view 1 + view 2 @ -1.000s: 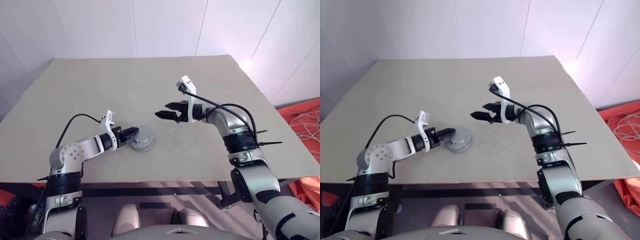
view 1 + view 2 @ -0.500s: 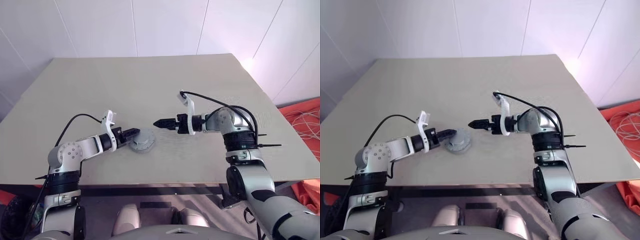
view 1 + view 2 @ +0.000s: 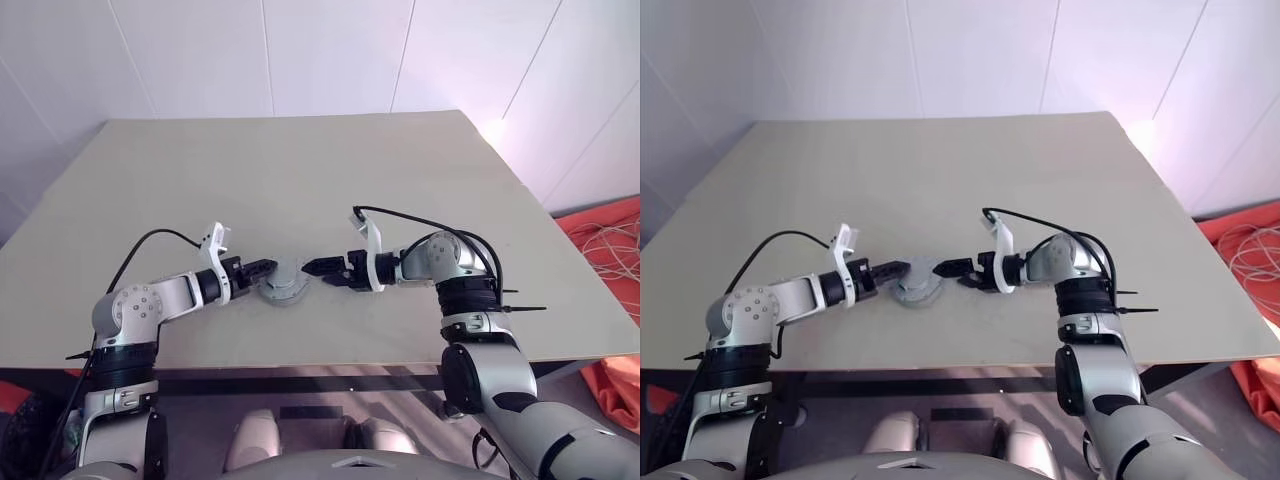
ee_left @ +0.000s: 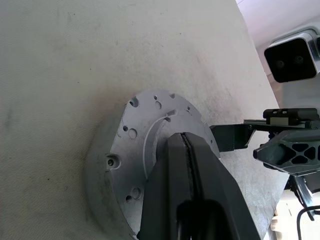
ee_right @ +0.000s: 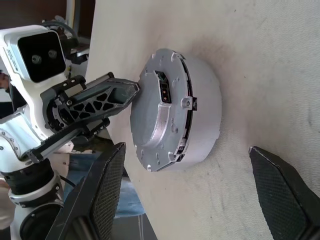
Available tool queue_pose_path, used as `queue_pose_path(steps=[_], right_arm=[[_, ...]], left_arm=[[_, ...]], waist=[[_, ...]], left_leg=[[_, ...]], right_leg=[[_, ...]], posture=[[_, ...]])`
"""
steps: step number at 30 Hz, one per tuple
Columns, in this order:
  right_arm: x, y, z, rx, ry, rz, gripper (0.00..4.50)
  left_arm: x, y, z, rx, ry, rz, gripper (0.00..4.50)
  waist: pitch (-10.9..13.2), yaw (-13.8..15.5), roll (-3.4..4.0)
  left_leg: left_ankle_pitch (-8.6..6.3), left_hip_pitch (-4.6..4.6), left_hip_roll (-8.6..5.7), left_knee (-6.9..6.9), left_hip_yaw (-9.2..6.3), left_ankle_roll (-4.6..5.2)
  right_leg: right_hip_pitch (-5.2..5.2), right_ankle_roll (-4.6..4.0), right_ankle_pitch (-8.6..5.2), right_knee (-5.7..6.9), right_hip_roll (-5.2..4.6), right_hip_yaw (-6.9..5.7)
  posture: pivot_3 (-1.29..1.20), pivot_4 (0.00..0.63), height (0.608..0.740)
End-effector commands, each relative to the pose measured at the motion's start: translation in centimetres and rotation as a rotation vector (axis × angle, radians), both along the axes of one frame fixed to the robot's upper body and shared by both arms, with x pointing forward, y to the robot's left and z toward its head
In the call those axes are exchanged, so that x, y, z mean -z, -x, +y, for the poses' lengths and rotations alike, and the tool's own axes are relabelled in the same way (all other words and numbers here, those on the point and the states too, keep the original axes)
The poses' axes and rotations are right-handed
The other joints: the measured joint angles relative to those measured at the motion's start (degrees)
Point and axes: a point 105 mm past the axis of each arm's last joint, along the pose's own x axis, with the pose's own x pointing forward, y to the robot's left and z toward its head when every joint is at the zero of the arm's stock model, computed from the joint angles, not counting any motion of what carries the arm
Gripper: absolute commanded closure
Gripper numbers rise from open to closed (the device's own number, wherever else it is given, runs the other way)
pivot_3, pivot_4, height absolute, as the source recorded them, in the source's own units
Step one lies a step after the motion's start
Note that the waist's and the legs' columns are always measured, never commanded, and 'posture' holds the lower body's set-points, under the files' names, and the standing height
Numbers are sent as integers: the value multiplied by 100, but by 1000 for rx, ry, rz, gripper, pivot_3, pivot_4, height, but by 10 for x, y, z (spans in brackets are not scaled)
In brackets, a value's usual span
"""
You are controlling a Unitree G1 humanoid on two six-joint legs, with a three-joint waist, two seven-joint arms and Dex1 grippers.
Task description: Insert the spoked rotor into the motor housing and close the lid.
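We see a pale beige table (image 3: 300, 170) filling the middle of the frame, its dark underframe (image 3: 300, 382) along the lower edge. Behind it stand white panelled walls (image 3: 330, 55) with thin seams, brightly lit toward the upper right. At lower right lie orange fabric (image 3: 610, 225) and pale cables (image 3: 612, 250).
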Motion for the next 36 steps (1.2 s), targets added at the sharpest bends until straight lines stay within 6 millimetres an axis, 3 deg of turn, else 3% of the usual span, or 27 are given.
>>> queue_pose_path(steps=[1, 9, 19, 23, 28, 31, 36], right_arm=[[-10, -1, 21, -25, -45, -11, 40], [-19, 5, 47, -74, -124, -4, 40], [-43, 3, 78, -91, -248, -6, 40], [-41, 1, 78, -80, -234, -18, 40], [-28, -10, 64, -21, -156, -42, 40], [-24, -15, 59, 6, -134, -49, 634], [-23, -17, 58, 16, -129, -55, 2212]], left_arm=[[19, 6, 4, -10, -50, 77, 4500], [17, 4, 8, -28, -58, 71, 4500], [17, 2, 8, -39, -56, 67, 4500], [16, 1, 10, -47, -58, 62, 4500], [16, 1, 11, -52, -59, 62, 4500], [16, 1, 11, -53, -59, 62, 4500], [16, -1, 10, -53, -58, 59, 4500]], waist=[[0, -4, 1], [-2, -27, 0], [-1, -20, 1], [-1, -20, 1], [-1, -19, 1], [-1, -5, 1], [-1, 9, 2]], left_leg=[[0, 0, 0, -2, 0, 0], [9, -4, 0, -14, 0, -16], [17, -8, 10, -27, 0, -29], [16, -16, 10, -28, 0, -26], [16, -16, 10, -28, 0, -27], [16, -15, 10, -27, 0, -27], [15, -16, 9, -26, 0, -26]], right_leg=[[0, 0, 0, 0, 0, 0], [-9, -1, 0, 0, 0, 0], [-36, -5, 0, -1, 13, 0], [-45, -8, 0, 0, 14, 0], [-43, -8, 0, 0, 14, 1], [-41, -8, 0, 0, 13, 1], [-40, -8, 0, 0, 13, 0]], posture=[[0, 0, 740], [0, 0, 740], [0, 0, 740], [0, 0, 740], [0, 0, 740], [0, 0, 740], [0, 0, 740]])
